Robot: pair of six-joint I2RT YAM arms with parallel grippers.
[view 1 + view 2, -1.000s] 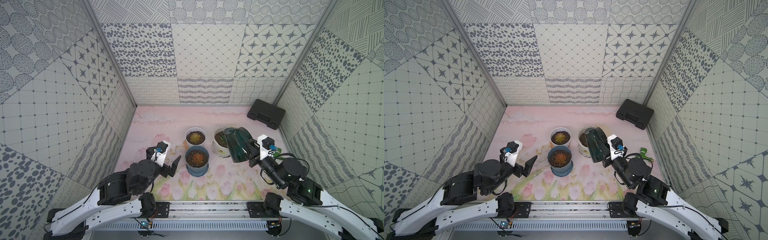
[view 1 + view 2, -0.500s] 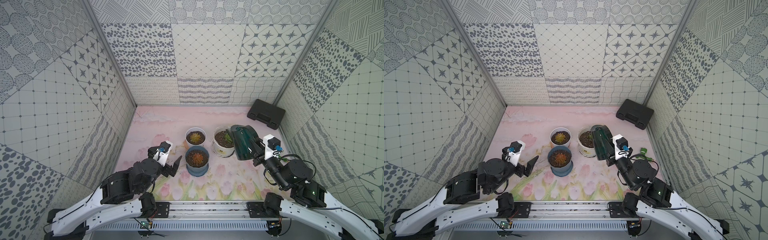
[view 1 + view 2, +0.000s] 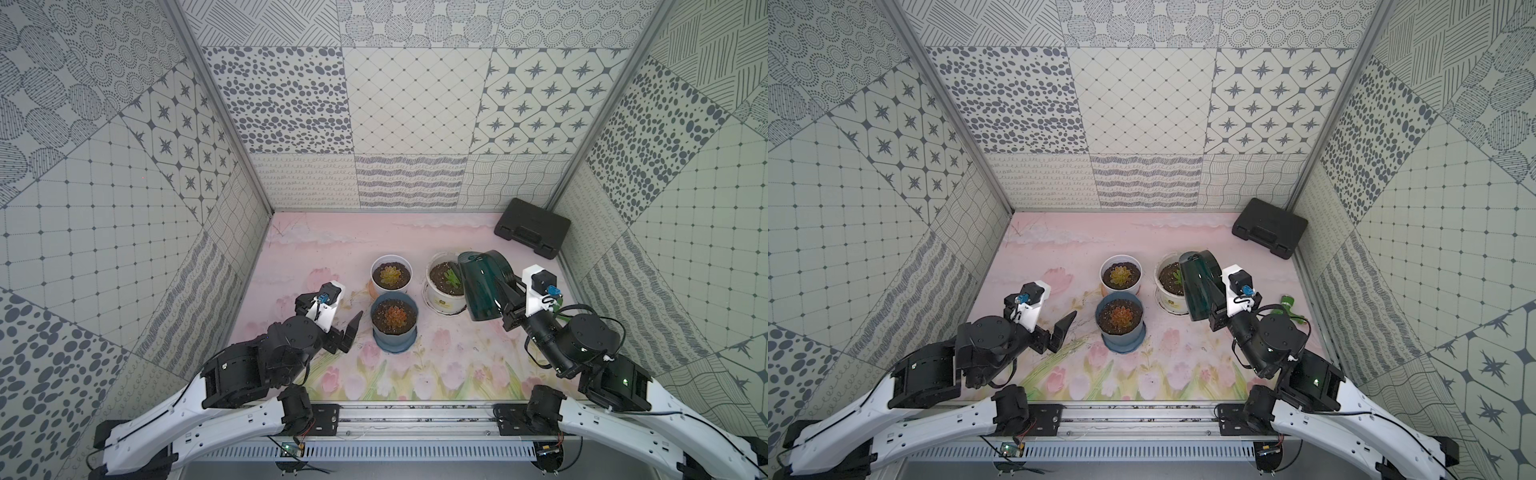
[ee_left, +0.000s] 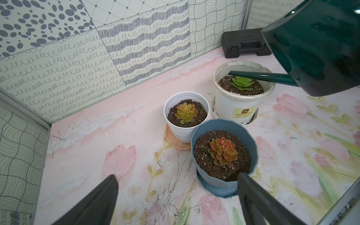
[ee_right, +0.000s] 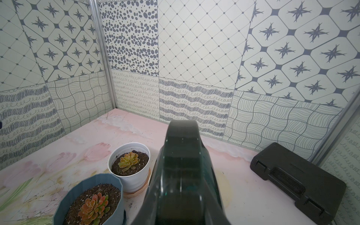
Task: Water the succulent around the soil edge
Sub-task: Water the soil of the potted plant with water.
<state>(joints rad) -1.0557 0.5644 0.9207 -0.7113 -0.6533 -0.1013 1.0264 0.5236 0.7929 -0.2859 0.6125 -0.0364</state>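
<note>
**Succulent (image 4: pixel 242 83) under a tilted watering can (image 3: pixel 482 286)**

We see the green succulent in a large white pot (image 4: pixel 233 105) on the pink flowered bench (image 3: pixel 449 365). It stands to the right of a smaller white pot (image 3: pixel 391 272) and a blue pot (image 3: pixel 392 332). The dark green watering can hangs tilted above it. Its thin spout (image 4: pixel 257 76) reaches across the soil, with the tip near the rim. The right jaws pinch the can's handle. The left jaws are spread wide, holding nothing, just beside the blue pot.

Watering can (image 3: pixel 482 286) aloft, spout (image 4: pixel 257 76) over succulent pot (image 4: pixel 229 103).
</note>
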